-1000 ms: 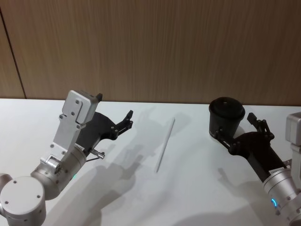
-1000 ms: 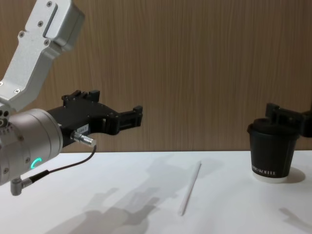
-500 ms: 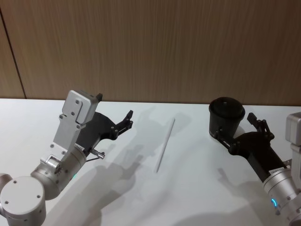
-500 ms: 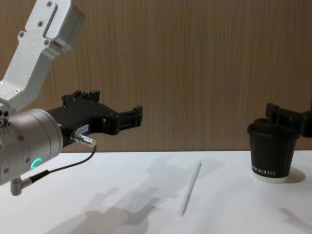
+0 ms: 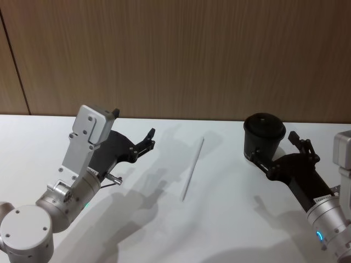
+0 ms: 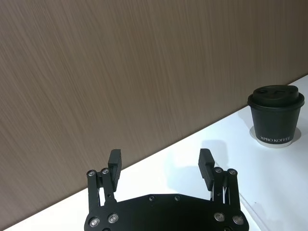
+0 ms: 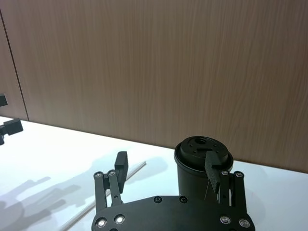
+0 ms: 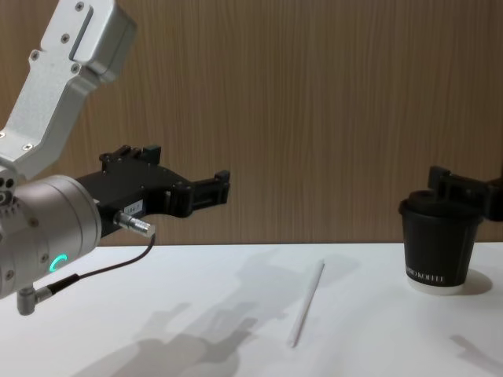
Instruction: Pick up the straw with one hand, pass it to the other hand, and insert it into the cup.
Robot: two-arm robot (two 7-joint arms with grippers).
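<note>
The white straw (image 5: 193, 169) lies flat on the white table, mid-table, also seen in the chest view (image 8: 306, 305) and as a slanted line in the right wrist view (image 7: 137, 167). The black lidded cup (image 5: 264, 136) stands upright to its right (image 8: 435, 250) (image 6: 275, 117) (image 7: 190, 175). My left gripper (image 5: 151, 138) hovers above the table left of the straw, open and holding nothing (image 6: 160, 159) (image 8: 222, 188). My right gripper (image 5: 272, 147) is open too, close against the cup's near right side at lid height (image 7: 167, 161) (image 8: 460, 191).
A wood-panelled wall (image 5: 181, 55) runs along the table's far edge. A thin dark cable (image 8: 102, 271) hangs from my left wrist. White tabletop (image 5: 219, 230) lies bare in front of the straw.
</note>
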